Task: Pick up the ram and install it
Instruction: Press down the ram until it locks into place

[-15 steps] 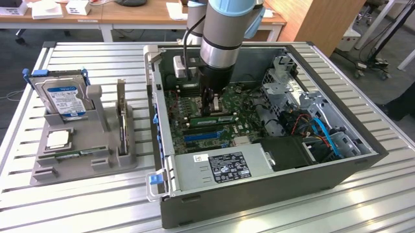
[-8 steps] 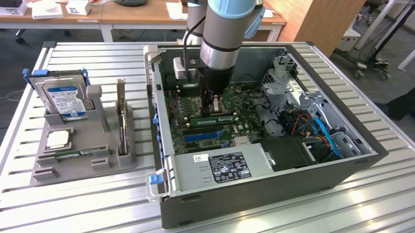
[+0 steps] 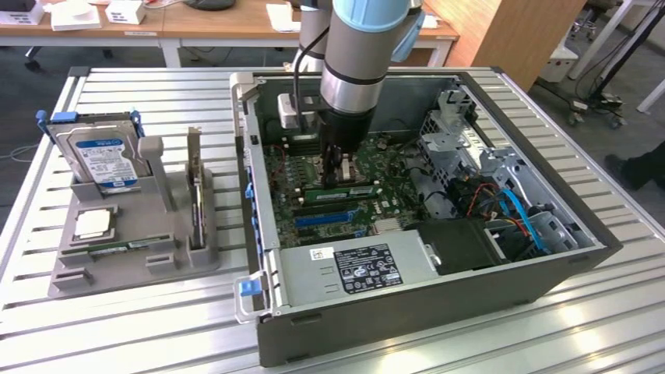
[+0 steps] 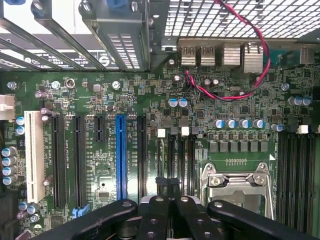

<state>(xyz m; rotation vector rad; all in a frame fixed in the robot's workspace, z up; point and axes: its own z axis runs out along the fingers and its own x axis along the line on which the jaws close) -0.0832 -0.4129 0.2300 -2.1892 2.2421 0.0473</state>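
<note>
1. The gripper (image 3: 335, 165) has its jaws closed together, reaching down into the open computer case (image 3: 416, 312) over the motherboard (image 3: 359, 199). In the wrist view there is a dark shape at the tip of the gripper (image 4: 171, 186); whether that is the ram or anything held at all cannot be told from there.
2. In the exterior view a green ram (image 3: 338, 189) stick lies across the motherboard just below the fingertips, near the middle of the board; whether the fingers touch it is not clear.
3. Beside the gripper in the wrist view run long black slots, one blue slot (image 4: 120, 157), a white slot (image 4: 34, 155) and the metal processor socket (image 4: 239, 187).
4. A grey power supply (image 3: 348, 273) with a label sits at the case's near edge.
5. On the slatted table (image 3: 135, 327), toward the exterior view's left, a grey holder (image 3: 135, 249) carries a hard drive (image 3: 102, 156) and an upright card (image 3: 193, 183).
</note>
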